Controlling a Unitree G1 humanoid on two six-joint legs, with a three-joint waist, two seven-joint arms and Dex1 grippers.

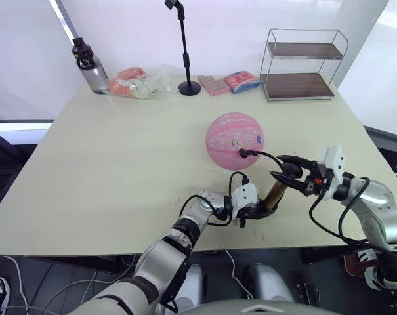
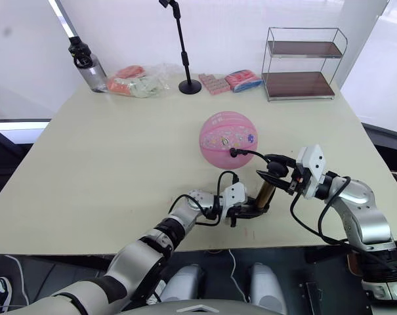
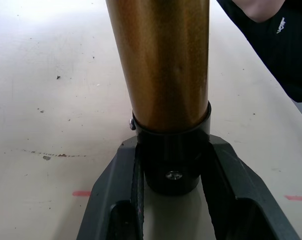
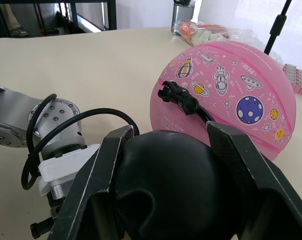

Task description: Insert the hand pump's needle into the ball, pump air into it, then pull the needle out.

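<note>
One ball (image 1: 234, 140) sits mid-tabletop (image 1: 119, 164). One hand pump (image 1: 275, 193) just in front of it: left tool (image 1: 254, 211) clamps its base cap, right tool (image 1: 289, 172) grips the handle. Hose fitting's plugged into the ball.

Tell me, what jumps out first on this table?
The pink ball with cartoon space prints sits mid-table, a black hose fitting plugged into it. Just in front, near the table's front edge, both grippers hold the bronze-gold hand pump: the left gripper clamps its bottom cap, the right gripper its black handle.
</note>
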